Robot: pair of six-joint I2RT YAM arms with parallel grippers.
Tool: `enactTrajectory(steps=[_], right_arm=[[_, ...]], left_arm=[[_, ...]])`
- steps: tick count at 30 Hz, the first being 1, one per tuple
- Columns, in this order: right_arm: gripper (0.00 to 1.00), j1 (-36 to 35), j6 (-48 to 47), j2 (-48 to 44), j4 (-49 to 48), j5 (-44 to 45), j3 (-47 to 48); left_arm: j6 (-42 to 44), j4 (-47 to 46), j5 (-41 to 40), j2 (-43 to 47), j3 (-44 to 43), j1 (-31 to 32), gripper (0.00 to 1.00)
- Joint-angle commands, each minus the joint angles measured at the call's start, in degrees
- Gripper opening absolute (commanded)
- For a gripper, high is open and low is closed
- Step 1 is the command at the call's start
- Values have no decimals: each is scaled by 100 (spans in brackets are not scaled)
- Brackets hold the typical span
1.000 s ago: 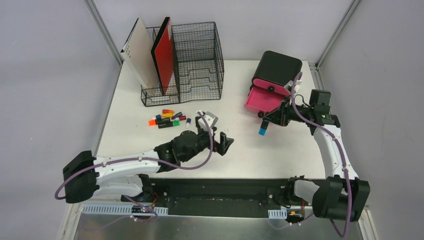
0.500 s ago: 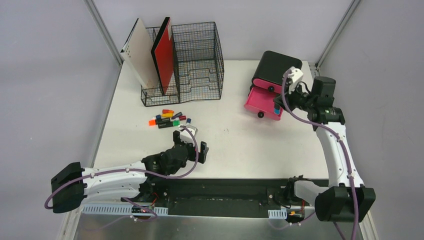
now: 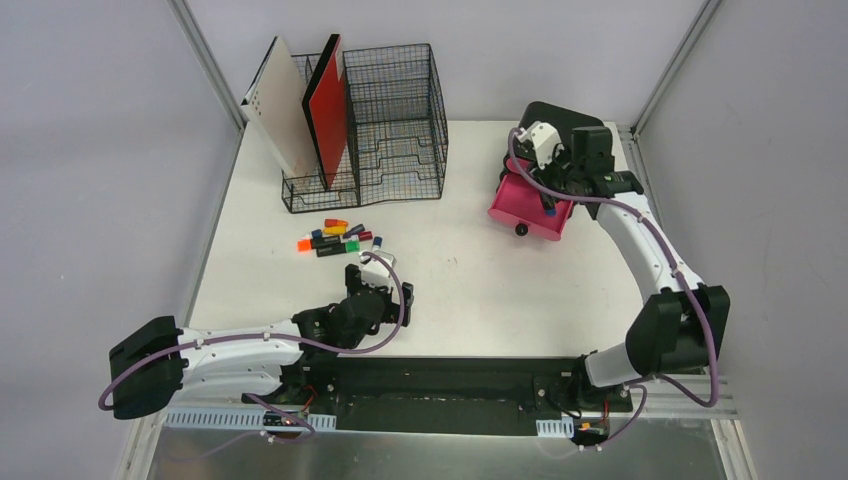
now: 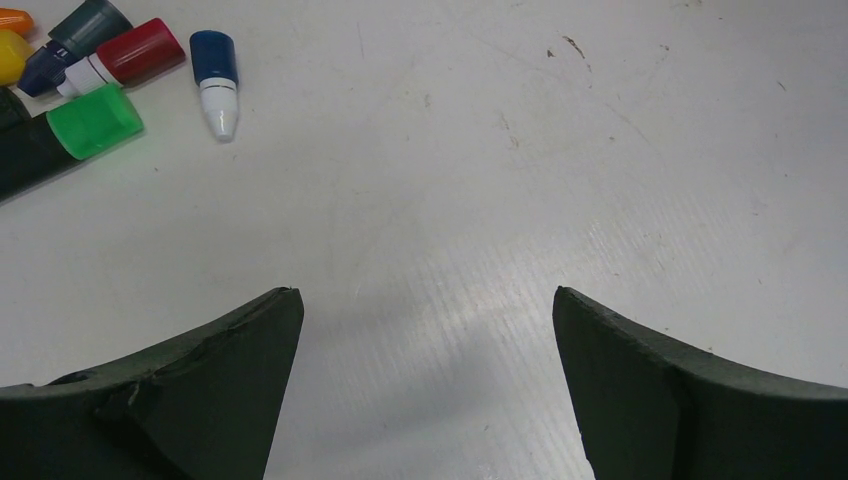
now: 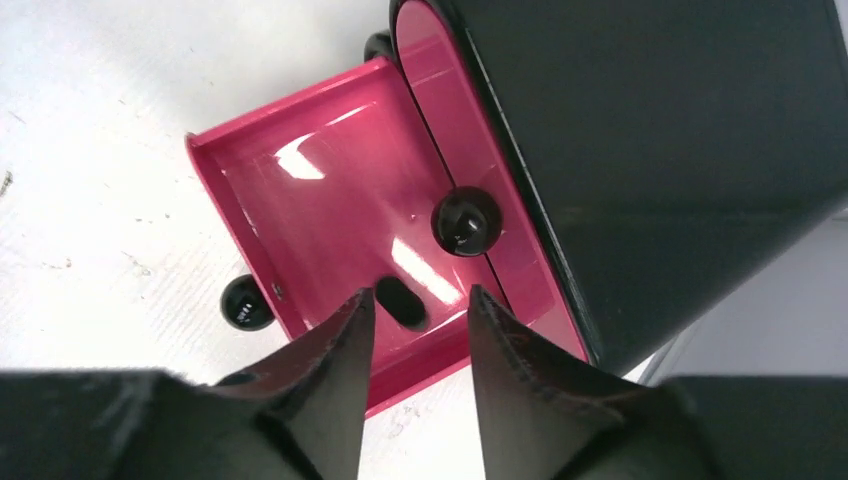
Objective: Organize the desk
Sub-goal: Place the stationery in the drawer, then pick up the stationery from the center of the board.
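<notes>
One desk [image 3: 480,290] is lying white and flat under two arms, filling most of the top view. The left gripper [image 4: 425,300] is hovering low over bare desk near the front edge, its two fingers spread wide with nothing between them. Just beyond it one cluster of markers [image 3: 335,238] is lying; seven pieces are showing in the left wrist view: one orange [image 4: 10,20], one yellow [image 4: 10,52], two dark [image 4: 85,28], one red [image 4: 140,50], one green [image 4: 95,120] and one blue-and-white piece [image 4: 215,85] lying apart from the rest. At the far left one wire-mesh organizer [image 3: 395,130] is standing, holding two upright boards, one white [image 3: 285,110] and one red [image 3: 328,110]. At the far right one black box [image 5: 650,130] is showing two pink drawers, one shut [image 5: 430,90] and one pulled open [image 5: 300,200], each with one black knob [image 5: 467,222] [image 5: 246,302]. The right gripper [image 5: 420,293] is hanging over the open drawer, fingers parted slightly and pinching nothing; one dark oval object [image 5: 402,303] is showing below the gap
</notes>
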State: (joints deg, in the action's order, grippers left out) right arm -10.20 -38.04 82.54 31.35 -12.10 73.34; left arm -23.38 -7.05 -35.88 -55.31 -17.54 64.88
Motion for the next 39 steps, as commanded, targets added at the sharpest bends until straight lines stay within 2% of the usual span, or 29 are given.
enactTrajectory(steps=[1, 5, 7, 11, 16, 19, 24, 31, 39], right_arm=[[46, -148, -75, 152, 84, 549, 342], [58, -146, 323, 96, 385, 203, 508], [64, -107, 568, -133, 558, -253, 493], [79, 206, 986, -1017, 515, -1936, -32], [98, 851, 1643, -2082, -384, -4403, -1575], [99, 1276, 1984, -2500, -1110, -5556, -2431], [99, 1586, 2024, -2594, -1088, -5617, -2558], [99, 1591, 1636, -2567, -652, -5065, -2416], [99, 1582, 1686, -2437, -581, -4885, -2369]], left_arm=[[-114, -105, -139, 49, -159, 15, 99], [-115, -142, -139, 103, -115, 16, 99], [-115, -155, -146, 121, -101, 12, 99], [-115, -149, -148, 101, -103, 7, 99], [-130, -141, -152, 85, -126, 2, 99], [-140, -99, -149, 40, -161, -14, 99], [-315, 115, -41, -6, -265, -225, 99], [-831, 369, 1433, 591, -29, -1749, 96], [-944, 1046, 1792, 975, -388, -2577, 94]])
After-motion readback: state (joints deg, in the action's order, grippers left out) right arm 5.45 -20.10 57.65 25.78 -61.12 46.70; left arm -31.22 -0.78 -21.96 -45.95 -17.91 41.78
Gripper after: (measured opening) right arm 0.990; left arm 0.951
